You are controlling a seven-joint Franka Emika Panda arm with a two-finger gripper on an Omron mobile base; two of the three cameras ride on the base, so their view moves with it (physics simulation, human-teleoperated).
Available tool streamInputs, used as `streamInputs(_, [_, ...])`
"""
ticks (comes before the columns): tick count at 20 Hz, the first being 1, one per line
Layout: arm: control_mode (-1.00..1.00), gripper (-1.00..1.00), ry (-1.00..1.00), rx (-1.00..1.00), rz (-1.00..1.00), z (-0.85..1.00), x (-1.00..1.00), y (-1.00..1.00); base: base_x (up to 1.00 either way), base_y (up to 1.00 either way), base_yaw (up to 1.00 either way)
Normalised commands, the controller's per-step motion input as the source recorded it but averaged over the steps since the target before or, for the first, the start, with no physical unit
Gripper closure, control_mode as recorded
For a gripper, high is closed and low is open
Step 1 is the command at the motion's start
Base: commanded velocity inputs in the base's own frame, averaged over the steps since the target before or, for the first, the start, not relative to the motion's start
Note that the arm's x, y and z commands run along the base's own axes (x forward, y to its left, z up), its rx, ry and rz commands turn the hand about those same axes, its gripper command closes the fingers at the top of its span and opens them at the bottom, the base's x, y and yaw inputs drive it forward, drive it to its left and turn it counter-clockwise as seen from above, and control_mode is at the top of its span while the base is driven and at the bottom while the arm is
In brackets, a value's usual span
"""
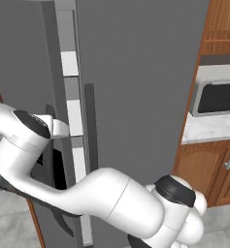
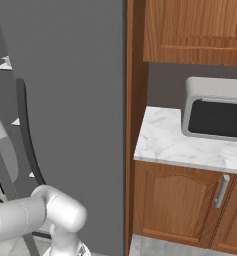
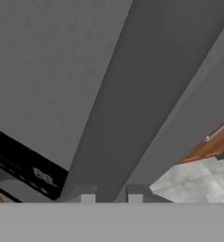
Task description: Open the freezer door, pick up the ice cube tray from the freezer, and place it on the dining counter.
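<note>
Home kitchen, rendered. Tall matte-grey fridge (image 1: pixel 136 97) fills most of both base views, with long dark handle (image 1: pixel 90 126). Beside it, brown wooden cabinets (image 2: pixel 180 200) with metal pull (image 2: pixel 221 191) under small marble counter (image 2: pixel 165 137). Microwave (image 2: pixel 217 116) stands on counter. Upper wooden cabinet (image 2: pixel 195 30) above. Grey tiled floor (image 3: pixel 198 182) seen in hand view.

The plain fridge door (image 1: pixel 136 87) stood as the landmark: the freezer door (image 1: pixel 19 58) hung ajar to its left with shelves (image 1: pixel 73 116) in the gap between, and a bench (image 1: pixel 208 128) carrying a microwave (image 1: pixel 217 92) sat to its right.
</note>
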Motion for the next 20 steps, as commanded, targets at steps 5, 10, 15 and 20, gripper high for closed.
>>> streamInputs(5, [-1.00, 1.00, 0.00, -0.03, 0.04, 0.00, -0.31, 0.34, 0.00, 0.00, 0.00])
streamInputs(10, [-1.00, 1.00, 0.01, -0.03, 0.04, 0.00, -0.28, 0.37, 0.00, 0.00, 0.00])
streamInputs(15, [-1.00, 1.00, 0.00, -0.02, 0.02, 0.00, -0.20, 0.32, 0.00, 0.00, 0.00])
streamInputs(20, [-1.00, 1.00, 0.00, 0.00, 0.09, 0.02, -0.33, -0.08, 0.00, 0.00, 0.00])
